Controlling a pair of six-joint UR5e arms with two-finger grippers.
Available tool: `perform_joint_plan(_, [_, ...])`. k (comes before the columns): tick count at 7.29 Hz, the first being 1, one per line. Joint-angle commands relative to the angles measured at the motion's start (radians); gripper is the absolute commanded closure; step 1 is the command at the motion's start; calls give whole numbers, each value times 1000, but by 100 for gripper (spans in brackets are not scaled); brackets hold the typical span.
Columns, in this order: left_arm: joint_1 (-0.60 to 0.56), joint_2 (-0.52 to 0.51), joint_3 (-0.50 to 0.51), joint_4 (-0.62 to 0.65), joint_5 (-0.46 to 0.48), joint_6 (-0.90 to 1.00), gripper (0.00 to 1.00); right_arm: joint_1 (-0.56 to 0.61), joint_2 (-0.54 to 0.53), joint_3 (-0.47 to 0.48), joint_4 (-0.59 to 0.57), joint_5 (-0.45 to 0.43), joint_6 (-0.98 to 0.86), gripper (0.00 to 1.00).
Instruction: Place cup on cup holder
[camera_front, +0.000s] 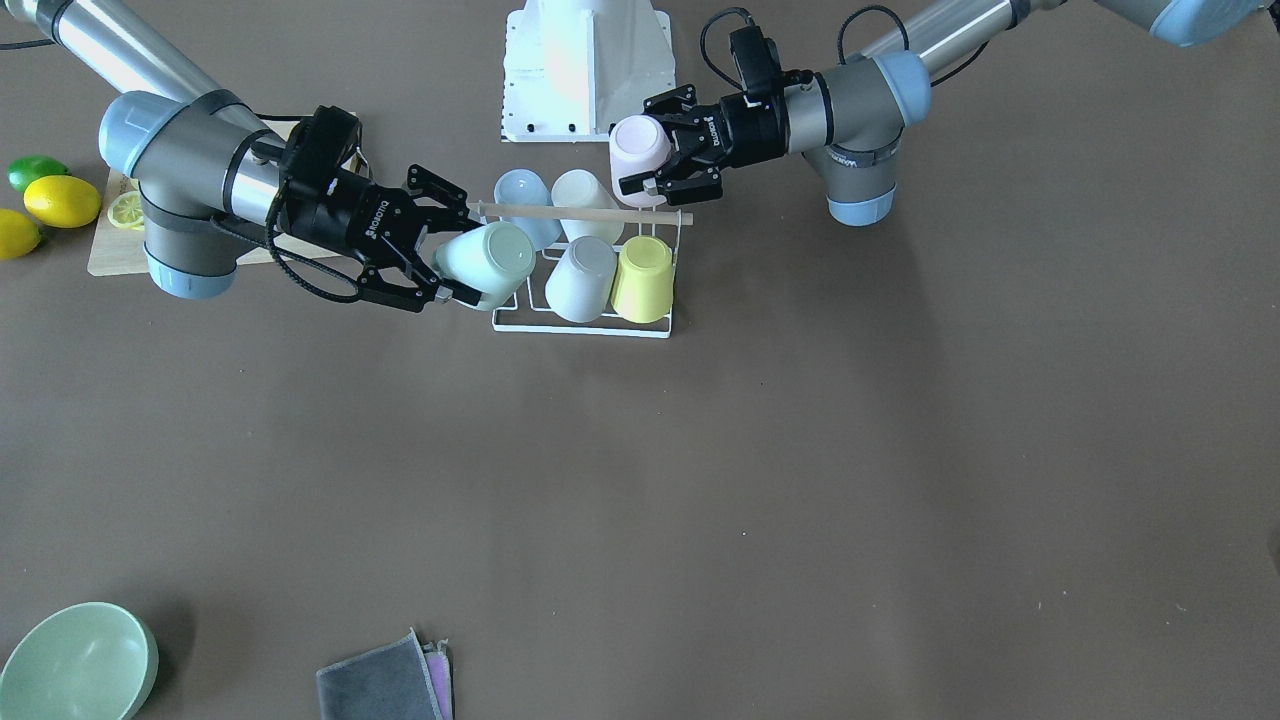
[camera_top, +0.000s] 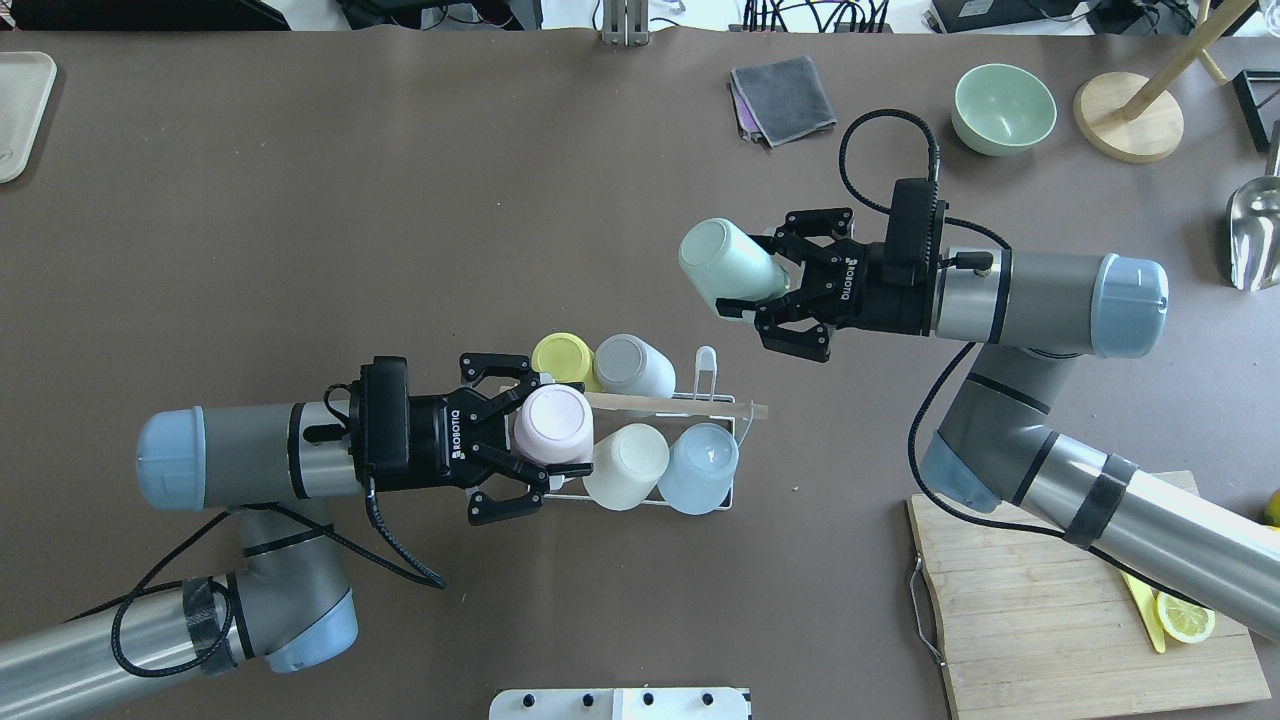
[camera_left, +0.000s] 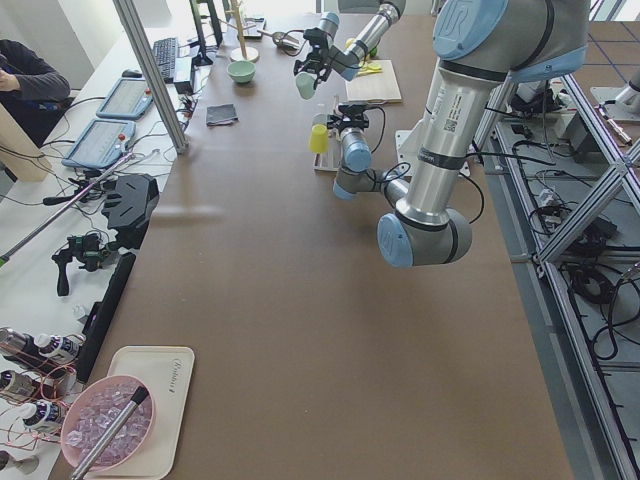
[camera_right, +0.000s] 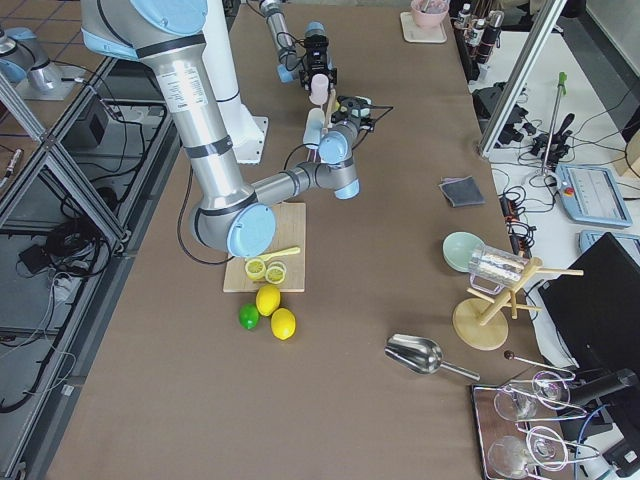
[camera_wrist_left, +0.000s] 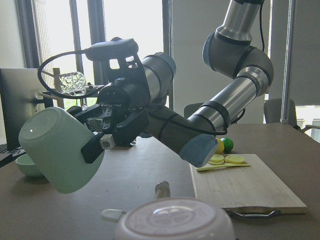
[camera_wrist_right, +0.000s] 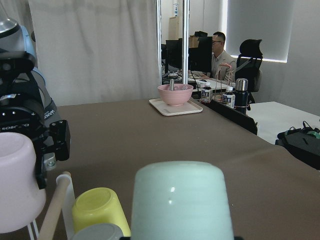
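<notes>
I've the left tool (camera_top: 545, 425) clenched on the pink cup (camera_top: 556, 415), base-up over the mid-frame cup holder (camera_top: 680, 404) for seating; the right tool (camera_top: 752, 275) grips the mint cup (camera_top: 722, 262) clear of it.

**Cup holder mid-bench, two cups held beside it**

The cup holder (camera_top: 700, 405) stands on the bench (camera_top: 400, 200) before the robot. It carries far-row cups (camera_top: 632, 366) and near-row cups (camera_top: 625, 466), two each. At its left end, the left gripper (camera_top: 555, 423) has a fifth cup (camera_top: 550, 415) in its jaws. Beyond its far right corner, the right gripper (camera_top: 755, 275) has a sixth cup (camera_top: 715, 255), raised. A cutting board (camera_top: 1040, 600) lies to the right.
</notes>
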Motion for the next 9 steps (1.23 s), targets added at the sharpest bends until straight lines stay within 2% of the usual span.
perform_joint_plan(1, [0, 0, 9, -2, 0, 1, 57, -36, 14, -1, -12, -3, -45, 74])
perform_joint_plan(9, [9, -23, 60, -4, -1, -2, 56, -81, -15, 4, -15, 0, -46, 70])
